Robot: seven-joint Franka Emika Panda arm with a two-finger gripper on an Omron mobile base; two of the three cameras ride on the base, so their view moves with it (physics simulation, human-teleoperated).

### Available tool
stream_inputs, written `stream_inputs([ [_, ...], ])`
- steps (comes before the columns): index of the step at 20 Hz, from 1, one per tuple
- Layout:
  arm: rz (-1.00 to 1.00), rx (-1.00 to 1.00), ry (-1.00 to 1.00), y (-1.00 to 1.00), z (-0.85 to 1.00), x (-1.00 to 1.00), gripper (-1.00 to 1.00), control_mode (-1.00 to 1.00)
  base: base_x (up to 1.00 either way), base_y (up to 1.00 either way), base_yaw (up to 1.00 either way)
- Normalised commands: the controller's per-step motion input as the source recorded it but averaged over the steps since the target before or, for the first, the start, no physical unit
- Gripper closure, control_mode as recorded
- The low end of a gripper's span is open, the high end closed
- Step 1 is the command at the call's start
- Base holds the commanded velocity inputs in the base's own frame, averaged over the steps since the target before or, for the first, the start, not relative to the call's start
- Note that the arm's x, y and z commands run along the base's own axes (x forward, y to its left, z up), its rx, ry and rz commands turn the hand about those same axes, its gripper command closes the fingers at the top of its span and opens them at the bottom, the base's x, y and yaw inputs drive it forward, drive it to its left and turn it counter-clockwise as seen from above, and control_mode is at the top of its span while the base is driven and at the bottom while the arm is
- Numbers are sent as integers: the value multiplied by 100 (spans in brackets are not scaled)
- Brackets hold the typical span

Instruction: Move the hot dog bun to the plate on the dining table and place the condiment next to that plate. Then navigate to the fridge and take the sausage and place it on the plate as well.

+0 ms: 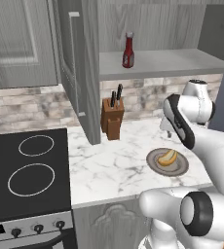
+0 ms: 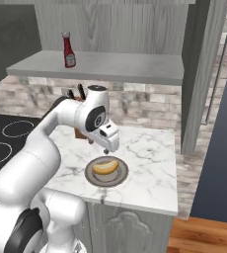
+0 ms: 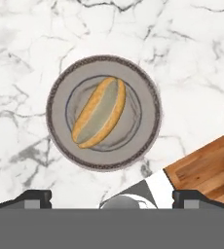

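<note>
I see the bun (image 3: 100, 113) lying in a small grey-brown dish (image 3: 148, 141) on the marble worktop (image 1: 109, 160), near its front edge. It's a tan-yellow roll, split along its length with a paler inside showing, and it lies diagonally across the dish's middle. The ketchup (image 1: 128, 50) stands upright on the grey shelf (image 1: 172, 62) above the worktop: a dark red bottle with a narrow neck and pale cap, well apart from the bun.

A glossy white arm (image 2: 41, 148) with rounded segments is showing dark grey joint caps, filling the right base view's lower left.
</note>
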Motion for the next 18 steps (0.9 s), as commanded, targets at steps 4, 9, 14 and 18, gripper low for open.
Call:
stream_inputs([
  [4,-15,9,1,-6,-66,3,-100,-100,0,0,0],
  [9,-9,8,0,0,-63,24,-100,-100,0,0,0],
  [14,-5,1,0,0,-52,47,-100,-100,0,0,0],
  [18,-6,0,0,0,-40,43,-100,-100,0,0,0],
])
